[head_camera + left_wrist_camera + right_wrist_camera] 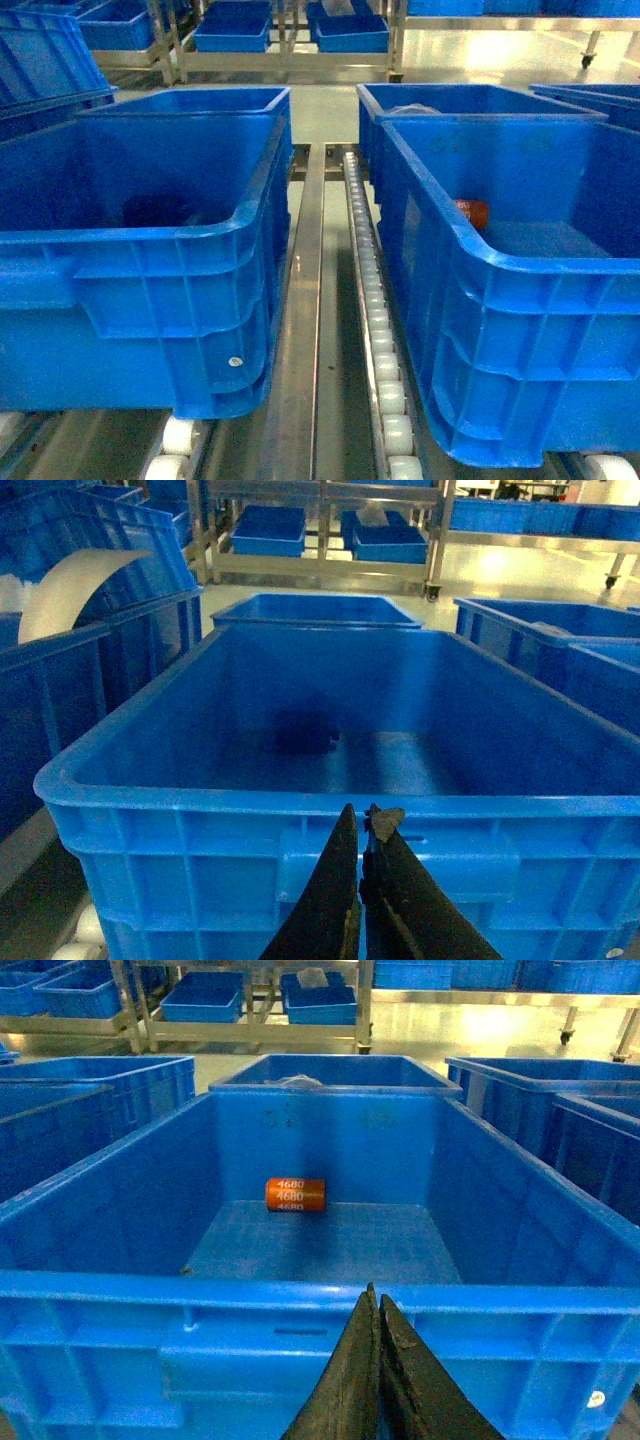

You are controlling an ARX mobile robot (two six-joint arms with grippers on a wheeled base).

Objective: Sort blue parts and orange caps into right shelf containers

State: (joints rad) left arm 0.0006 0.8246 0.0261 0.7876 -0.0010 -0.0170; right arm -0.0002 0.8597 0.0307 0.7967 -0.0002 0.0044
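Observation:
Two large blue containers stand side by side on the shelf, whose steel rail (pixel 300 330) and white rollers (pixel 375 320) run between them. The right container (pixel 520 270) holds one orange cap, a short cylinder printed 4680, lying against the far wall (pixel 472 213). On the floor of the left container (pixel 300 800) sits a dark blue blocky shape (pixel 305 732); I cannot tell if it is a blue part. My left gripper (pixel 362 815) is shut just before the left container's near rim. My right gripper (pixel 376 1295) is shut before the right container's rim. Neither gripper shows in the head view.
More blue crates (pixel 470 100) stand behind both containers, and others sit to the left (pixel 45 60) and right (pixel 590 1130). Steel racks with crates (pixel 235 35) line the back of the room. A white curved sheet (pixel 70 585) hangs over the crate at the left.

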